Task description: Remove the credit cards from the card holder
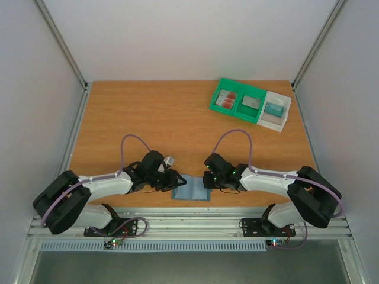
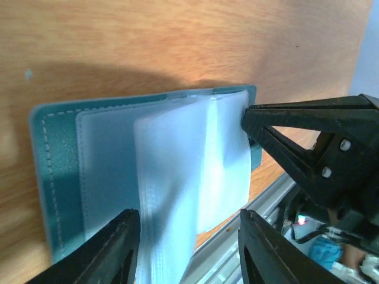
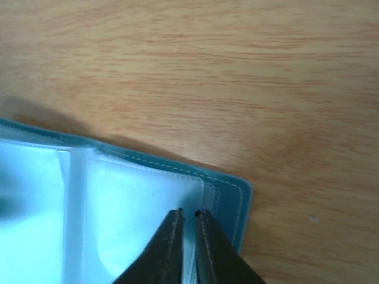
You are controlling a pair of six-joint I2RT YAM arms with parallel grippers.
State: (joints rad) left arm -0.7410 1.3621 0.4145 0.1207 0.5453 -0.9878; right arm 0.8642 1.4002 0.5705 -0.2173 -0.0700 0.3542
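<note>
The card holder [image 1: 191,190] lies open near the table's front edge, its blue-grey cover [image 2: 56,177] flat and a stack of clear sleeves [image 2: 172,177] standing up from the spine. No card shows in these sleeves. My left gripper [image 2: 189,239] is open and straddles the raised sleeves from the left [image 1: 176,179]. My right gripper [image 3: 186,214] comes in from the right [image 1: 207,180], shut on the edge of a clear sleeve [image 3: 136,207] by the holder's corner. Red credit cards [image 1: 227,99] lie in the left compartment of a green tray.
The green tray [image 1: 237,110] stands at the back right with a grey piece [image 1: 252,102] in its right compartment. Beside it, a white tray [image 1: 284,115] holds a teal piece [image 1: 273,108]. A metal rail [image 1: 189,222] runs just in front of the holder.
</note>
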